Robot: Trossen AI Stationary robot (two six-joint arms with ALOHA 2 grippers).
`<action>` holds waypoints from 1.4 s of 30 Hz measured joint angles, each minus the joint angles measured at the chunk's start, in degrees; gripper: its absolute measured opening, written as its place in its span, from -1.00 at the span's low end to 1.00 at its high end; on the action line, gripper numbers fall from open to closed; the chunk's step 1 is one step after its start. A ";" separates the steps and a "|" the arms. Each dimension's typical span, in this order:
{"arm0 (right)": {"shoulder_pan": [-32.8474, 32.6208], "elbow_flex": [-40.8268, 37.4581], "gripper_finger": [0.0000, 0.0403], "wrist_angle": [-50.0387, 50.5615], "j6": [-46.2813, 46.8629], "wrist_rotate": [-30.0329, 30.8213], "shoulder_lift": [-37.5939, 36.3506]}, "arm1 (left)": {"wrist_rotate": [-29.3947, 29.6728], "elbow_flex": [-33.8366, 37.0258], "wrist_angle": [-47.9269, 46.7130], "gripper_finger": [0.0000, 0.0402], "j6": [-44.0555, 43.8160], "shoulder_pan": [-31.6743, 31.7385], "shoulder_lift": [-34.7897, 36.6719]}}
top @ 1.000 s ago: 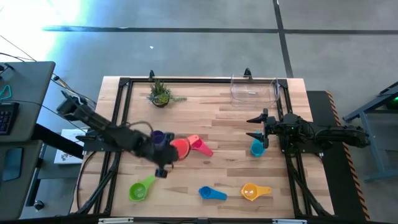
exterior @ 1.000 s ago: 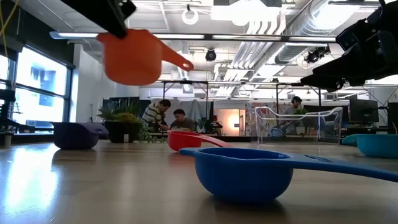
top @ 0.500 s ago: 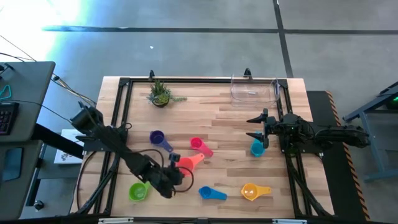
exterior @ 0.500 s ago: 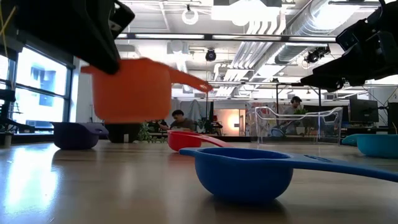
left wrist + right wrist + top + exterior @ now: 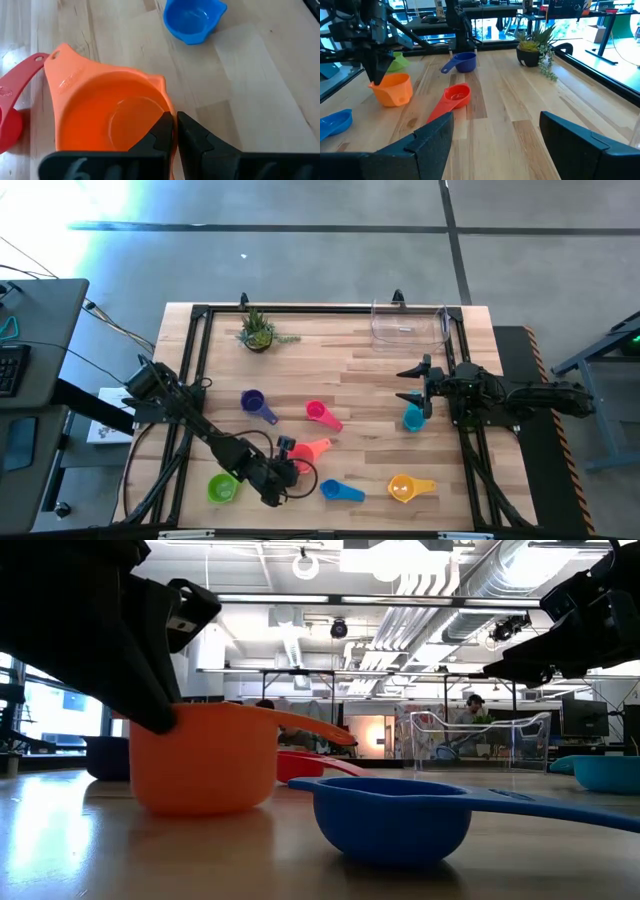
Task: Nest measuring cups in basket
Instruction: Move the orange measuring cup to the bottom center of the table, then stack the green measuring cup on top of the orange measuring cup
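An orange measuring cup (image 5: 110,115) stands near the table's front, left of the middle, with my left gripper (image 5: 175,131) shut on its rim. The high view shows that gripper (image 5: 288,466) between a green cup (image 5: 222,488) and a blue cup (image 5: 335,490). A yellow cup (image 5: 402,488), a purple cup (image 5: 254,402) and a red cup (image 5: 318,413) lie loose on the wood. A teal cup (image 5: 412,418) sits just below my right gripper (image 5: 412,385), which waits open at the right side. The clear basket (image 5: 408,325) stands at the far edge, right of the middle. My left gripper pinches the orange cup's wall at the rim (image 5: 169,114), on the side away from the handle (image 5: 57,62), one finger inside the bowl and one outside. The fingers come slanting down from the table's left. The cup is upright, its bottom (image 5: 205,808) at the table top.
A small potted plant (image 5: 258,330) stands at the far left. A black metal frame (image 5: 195,320) runs round the table's edges. Bare wood lies in the middle between the cups and the basket.
My left gripper has gone down and toward the table's near edge, away from the purple and red cups, carrying the orange cup. The cup, a second ago well above the table, is now down at the table top, still upright. The gripper has stayed shut.
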State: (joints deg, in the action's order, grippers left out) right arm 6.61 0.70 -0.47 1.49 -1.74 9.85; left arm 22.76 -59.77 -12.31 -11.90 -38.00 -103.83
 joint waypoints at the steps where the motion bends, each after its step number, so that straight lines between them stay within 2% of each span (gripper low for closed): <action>1: 0.00 -0.01 0.42 0.00 0.01 0.02 0.00 | -0.02 0.00 -0.02 -0.95 0.00 -0.01 0.00; 7: 0.00 -0.01 0.42 0.00 0.01 0.00 0.00 | -0.28 0.00 0.02 -0.88 -0.06 0.00 0.01; 16: 0.00 -0.01 0.42 0.01 0.00 0.00 0.00 | -0.27 0.00 0.07 -0.64 -0.52 0.02 0.05; 26: 0.00 -0.01 0.42 0.00 0.00 0.02 0.00 | 0.76 -0.13 -8.83 -0.40 -7.01 -0.64 5.94; 32: 0.00 -0.01 0.42 0.02 0.01 0.02 -0.02 | -1.42 -0.13 -20.80 -0.39 -23.21 -1.89 13.95; 36: 0.00 -0.01 0.42 0.01 -0.01 0.02 -0.02 | -6.71 -0.13 -29.68 -0.39 -36.28 -3.16 19.25; 42: 0.00 -0.01 0.42 0.00 0.01 0.02 -0.02 | -17.20 -0.13 -37.34 -0.39 -53.80 -6.98 24.24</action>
State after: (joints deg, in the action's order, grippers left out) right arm 6.61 0.69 -0.47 1.50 -1.72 9.82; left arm 5.56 -59.90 -49.65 -65.70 -44.98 -79.58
